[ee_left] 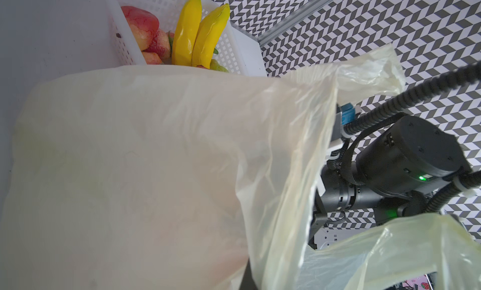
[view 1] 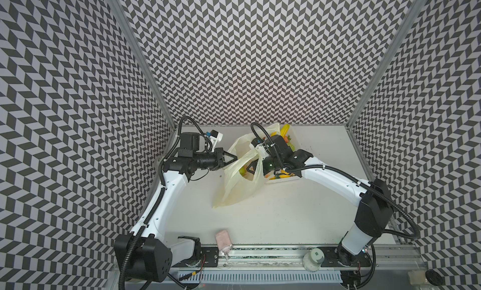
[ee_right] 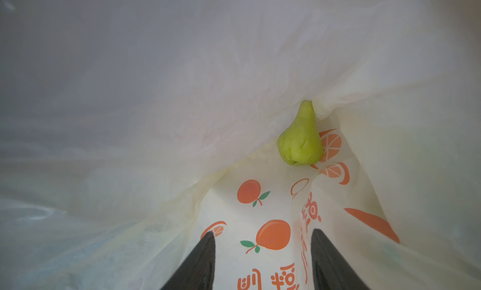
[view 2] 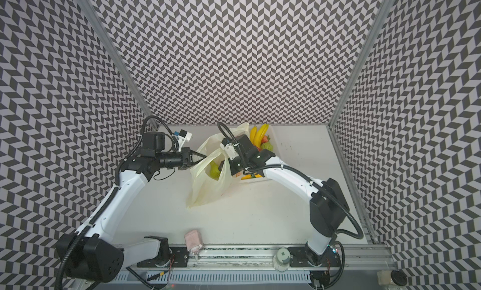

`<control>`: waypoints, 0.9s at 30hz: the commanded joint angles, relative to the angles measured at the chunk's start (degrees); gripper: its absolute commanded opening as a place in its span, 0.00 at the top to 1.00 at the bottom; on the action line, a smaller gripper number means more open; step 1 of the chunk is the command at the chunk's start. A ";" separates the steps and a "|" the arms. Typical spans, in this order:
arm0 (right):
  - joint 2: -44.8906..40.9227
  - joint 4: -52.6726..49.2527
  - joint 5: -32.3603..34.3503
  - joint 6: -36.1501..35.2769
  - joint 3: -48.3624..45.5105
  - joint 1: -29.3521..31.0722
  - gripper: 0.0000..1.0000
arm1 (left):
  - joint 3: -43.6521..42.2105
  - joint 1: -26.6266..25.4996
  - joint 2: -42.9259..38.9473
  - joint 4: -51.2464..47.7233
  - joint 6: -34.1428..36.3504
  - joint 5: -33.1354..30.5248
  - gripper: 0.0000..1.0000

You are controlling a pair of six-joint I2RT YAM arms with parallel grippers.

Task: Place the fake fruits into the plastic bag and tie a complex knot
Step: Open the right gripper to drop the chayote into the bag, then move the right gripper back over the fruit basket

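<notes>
Thin pale-yellow film, the bag [view 1: 239,187] sagged limp on the table [view 1: 286,218], its slippery rim pinched tight in the left gripper [view 1: 234,158], surely the place to hold it, while the right gripper [ee_right: 263,232] hung inside, jaws apart and empty, a light green fruit [ee_right: 299,140] lying beyond it.

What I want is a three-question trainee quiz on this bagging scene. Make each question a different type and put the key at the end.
1. True or false: the right gripper, inside the plastic bag, is holding the green fruit.
2. Where are the yellow bananas? A: in the plastic bag. B: in the white basket. C: between the right gripper's fingers.
3. Short answer: what is the left gripper shut on?

Key:
1. False. Its jaws are open and empty, and the fruit lies apart from them.
2. B.
3. The plastic bag.
</notes>
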 commanded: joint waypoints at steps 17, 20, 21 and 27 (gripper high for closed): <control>-14.89 4.62 1.10 0.88 -8.55 -0.45 0.19 | -0.82 0.24 -0.76 1.95 -0.42 -1.01 1.00; -17.77 5.12 1.45 1.40 -10.62 -1.13 0.18 | -0.93 0.26 -0.76 2.14 -0.40 -0.96 1.00; -18.66 5.28 1.76 1.53 -11.25 -1.38 0.17 | -0.99 0.31 -0.80 2.13 -0.40 -0.98 1.00; -24.20 4.20 2.27 2.12 -13.95 -4.45 0.14 | -1.43 0.33 -0.85 2.73 -0.50 -0.83 1.00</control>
